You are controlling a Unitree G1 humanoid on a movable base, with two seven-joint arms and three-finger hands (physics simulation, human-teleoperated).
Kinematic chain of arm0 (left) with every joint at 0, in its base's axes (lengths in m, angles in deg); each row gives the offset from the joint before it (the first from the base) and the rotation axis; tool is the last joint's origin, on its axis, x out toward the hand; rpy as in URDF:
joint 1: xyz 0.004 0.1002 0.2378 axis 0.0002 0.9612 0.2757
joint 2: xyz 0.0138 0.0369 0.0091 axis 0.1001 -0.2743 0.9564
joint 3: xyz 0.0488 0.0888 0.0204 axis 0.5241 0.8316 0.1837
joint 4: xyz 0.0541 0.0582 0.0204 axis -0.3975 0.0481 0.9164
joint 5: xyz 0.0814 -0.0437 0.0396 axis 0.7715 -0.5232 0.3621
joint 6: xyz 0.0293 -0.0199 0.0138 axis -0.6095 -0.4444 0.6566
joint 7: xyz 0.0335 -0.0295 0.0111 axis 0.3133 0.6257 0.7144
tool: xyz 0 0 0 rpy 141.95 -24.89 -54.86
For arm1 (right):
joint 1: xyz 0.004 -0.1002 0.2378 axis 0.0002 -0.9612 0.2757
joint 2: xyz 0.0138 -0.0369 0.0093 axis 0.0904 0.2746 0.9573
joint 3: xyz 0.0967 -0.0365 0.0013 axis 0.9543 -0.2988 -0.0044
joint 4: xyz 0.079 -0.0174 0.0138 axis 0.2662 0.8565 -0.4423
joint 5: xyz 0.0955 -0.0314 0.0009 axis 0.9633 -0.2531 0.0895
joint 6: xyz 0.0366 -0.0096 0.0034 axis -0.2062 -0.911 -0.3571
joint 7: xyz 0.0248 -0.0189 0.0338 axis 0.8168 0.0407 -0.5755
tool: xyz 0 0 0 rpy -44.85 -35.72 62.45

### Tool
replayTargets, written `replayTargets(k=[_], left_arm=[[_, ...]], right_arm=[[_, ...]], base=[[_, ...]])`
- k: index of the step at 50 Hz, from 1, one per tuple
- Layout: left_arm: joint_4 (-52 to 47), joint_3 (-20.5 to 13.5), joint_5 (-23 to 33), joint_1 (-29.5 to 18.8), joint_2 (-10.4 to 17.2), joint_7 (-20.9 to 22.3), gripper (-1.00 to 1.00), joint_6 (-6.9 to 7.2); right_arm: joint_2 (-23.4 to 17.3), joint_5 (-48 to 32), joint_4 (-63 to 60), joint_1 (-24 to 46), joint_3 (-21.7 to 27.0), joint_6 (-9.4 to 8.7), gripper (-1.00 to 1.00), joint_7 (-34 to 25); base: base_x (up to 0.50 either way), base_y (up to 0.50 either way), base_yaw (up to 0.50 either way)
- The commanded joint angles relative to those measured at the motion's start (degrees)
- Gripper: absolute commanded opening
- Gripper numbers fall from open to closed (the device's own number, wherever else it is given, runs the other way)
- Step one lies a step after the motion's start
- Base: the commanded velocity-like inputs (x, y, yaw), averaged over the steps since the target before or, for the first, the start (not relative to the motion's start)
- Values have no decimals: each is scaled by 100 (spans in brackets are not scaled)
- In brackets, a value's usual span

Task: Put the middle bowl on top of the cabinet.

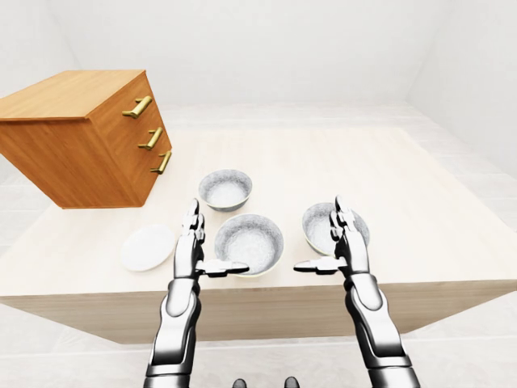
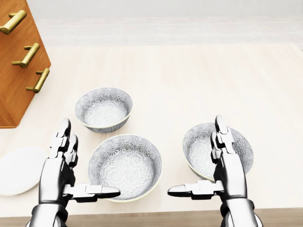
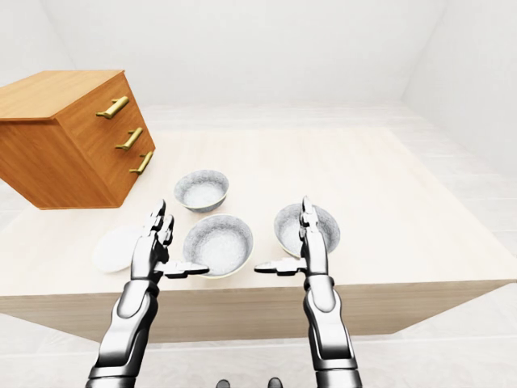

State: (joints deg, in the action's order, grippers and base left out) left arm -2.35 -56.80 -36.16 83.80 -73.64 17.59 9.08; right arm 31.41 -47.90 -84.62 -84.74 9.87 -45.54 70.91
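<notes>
Three grey patterned bowls stand on the pale wooden table (image 2: 199,71). The middle bowl (image 2: 125,166) is nearest the bottom of the head view, between my two hands. Another bowl (image 2: 103,109) sits up and to its left, the third bowl (image 2: 225,142) to its right. The wooden cabinet (image 1: 73,137) with three brass handles stands on the table at the upper left, its flat top (image 1: 69,90) bare. My left hand (image 2: 90,161) is open just left of the middle bowl, thumb pointing inward. My right hand (image 2: 194,154) is open over the third bowl's near rim. Neither hand holds anything.
A white plate (image 2: 19,170) lies at the left, below the cabinet and beside my left hand. The table's near edge (image 1: 266,291) runs just under my wrists. White walls and a pale floor surround the table.
</notes>
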Motion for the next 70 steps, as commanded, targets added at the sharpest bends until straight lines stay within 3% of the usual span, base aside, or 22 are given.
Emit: replayTargets(k=[1,5,13,18,25,27,34,42,53,59,70], left_arm=[[124,-122,90,2,18,128,100,33],[41,-129,47,39,41,125,100,57],[183,-116,42,13,55,115,100,-48],[45,-126,41,98,71,124,100,-58],[-263,-270,-68,99,132,143,100,166],[-332,-363,-139,147,150,147,100,126],[-542,-429,-187,216,175,194,100,250],[-764,-523,-190,269,193,193,100,344],[-872,-574,-76,276,195,140,100,335],[-1084,-640,-114,310,216,172,100,482],[-1211,-780,-196,291,259,254,100,589]], right_arm=[[-86,240,118,-34,61,-13,100,-225],[-44,203,129,-35,106,3,100,-279],[-2,196,156,-19,170,53,100,-313],[-2,246,13,-58,212,-51,100,-316],[-22,252,-531,-344,115,-212,100,-505],[17,76,-781,-476,56,-221,100,-388],[30,70,-910,-541,116,-244,100,-396],[19,91,-1324,-685,171,-416,100,-456],[16,172,-1741,-861,279,-589,100,-553],[24,219,-2089,-988,366,-592,100,-623],[68,207,-2300,-1002,412,-592,100,-634]], base=[[0,0,0],[0,0,0],[0,0,0],[0,0,0],[0,5,0],[0,50,0],[0,50,0],[0,50,0],[0,50,0],[0,50,0],[0,50,0]])
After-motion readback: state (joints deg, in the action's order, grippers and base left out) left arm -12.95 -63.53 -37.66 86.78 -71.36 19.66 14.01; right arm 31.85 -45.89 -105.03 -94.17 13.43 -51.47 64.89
